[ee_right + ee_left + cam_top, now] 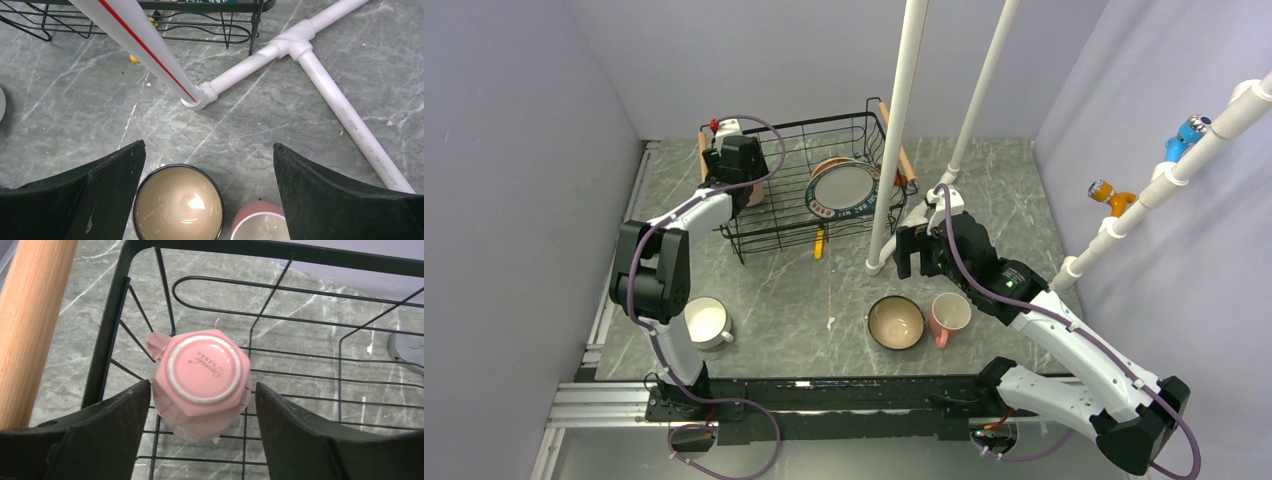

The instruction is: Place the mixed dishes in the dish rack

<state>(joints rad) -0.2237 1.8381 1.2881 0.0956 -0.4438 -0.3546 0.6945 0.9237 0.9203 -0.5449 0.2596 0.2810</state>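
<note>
Left gripper (202,384), jaws apart, straddles the upturned pink mug (202,371) in the dish rack (280,250). Right gripper (208,145), wide open, has the tan-inside bowl (178,202) at seven o'clock.

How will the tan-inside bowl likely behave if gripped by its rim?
The bowl looks glossy, so its rim may slip. It seems stiff ceramic, probably fragile if dropped. Held at one side, it would likely tilt, being wide and round.

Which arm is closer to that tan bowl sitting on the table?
Right. Its open right gripper hovers just beyond the tan bowl. The left gripper is far off at the dish rack's left end, straddling an upturned pink mug.
</note>
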